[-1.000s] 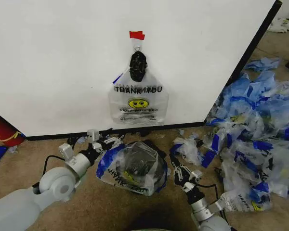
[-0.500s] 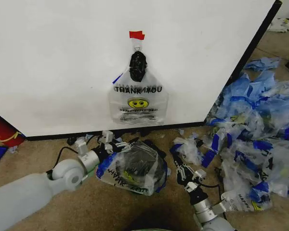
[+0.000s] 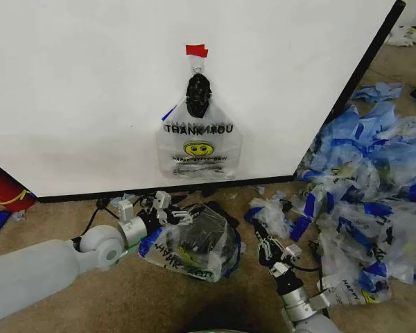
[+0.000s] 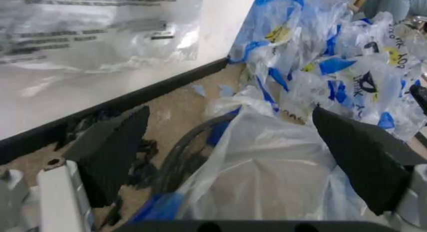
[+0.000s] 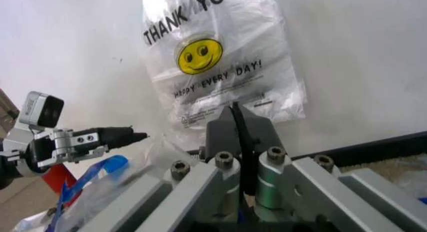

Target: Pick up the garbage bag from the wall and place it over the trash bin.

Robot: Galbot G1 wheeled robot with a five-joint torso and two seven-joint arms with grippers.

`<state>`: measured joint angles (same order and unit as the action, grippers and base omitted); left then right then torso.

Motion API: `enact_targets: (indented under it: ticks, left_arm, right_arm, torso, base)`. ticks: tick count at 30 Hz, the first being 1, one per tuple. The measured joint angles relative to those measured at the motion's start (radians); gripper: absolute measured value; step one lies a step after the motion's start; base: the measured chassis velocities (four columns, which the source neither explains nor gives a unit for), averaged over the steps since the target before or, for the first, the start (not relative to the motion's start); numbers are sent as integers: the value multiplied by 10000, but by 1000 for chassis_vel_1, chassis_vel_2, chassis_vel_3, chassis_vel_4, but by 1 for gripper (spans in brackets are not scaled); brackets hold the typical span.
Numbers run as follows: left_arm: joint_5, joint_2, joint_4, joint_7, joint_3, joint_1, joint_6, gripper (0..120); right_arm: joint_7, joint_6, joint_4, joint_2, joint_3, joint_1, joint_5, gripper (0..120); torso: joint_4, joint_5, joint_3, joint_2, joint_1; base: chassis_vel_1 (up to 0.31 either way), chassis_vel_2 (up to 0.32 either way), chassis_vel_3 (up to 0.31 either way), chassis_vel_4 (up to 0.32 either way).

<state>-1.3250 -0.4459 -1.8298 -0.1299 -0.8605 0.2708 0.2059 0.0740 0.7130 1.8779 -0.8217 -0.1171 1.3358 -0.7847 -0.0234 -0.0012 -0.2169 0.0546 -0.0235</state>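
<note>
A clear garbage bag (image 3: 199,142) with black "THANK YOU" print and a yellow smiley hangs flat against the white wall (image 3: 76,90), held by a red tape strip (image 3: 197,50) above a black knot-like lump (image 3: 198,95); going by that, this one is yet to be picked. On the floor just below it the trash bin (image 3: 197,239) is already wrapped in another clear bag with blue tape (image 3: 187,243), its plastic bunched over the dark mesh, so one covering looks done, or nearly so. The left claw (image 3: 172,210) is over the far-left edge of that covered bin, and the left wrist view shows its two dark fingers (image 4: 110,152) spread wide with crumpled plastic (image 4: 267,177) lying between them, gripping nothing. The right claw (image 3: 266,244) hovers just beside the bin's right side, near the heap of similar clear-and-blue bags (image 3: 364,187) strewn over the carpet; in the right wrist view its fingers (image 5: 240,124) stand pressed together, closed on nothing, pointing toward the hanging bag. Whether the wrapped bag's rim is fully seated round the bin is hard to judge from here, since the plastic hides the rim. What remains, on this reading, is to reach up to the wall, take the hanging bag and bring it down to the bin.
</note>
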Motion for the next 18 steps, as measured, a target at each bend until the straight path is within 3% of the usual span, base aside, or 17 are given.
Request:
enact_targets:
  ticks: [18]
  left_arm:
    - [-305, 431, 249, -20, -690, -1, -74, 96]
  right_arm:
    - [-66, 36, -141, -88, -168, -203, -125, 0]
  torso:
    - [-3, -1, 0, 0, 0]
  base:
    - [0, 0, 0, 0]
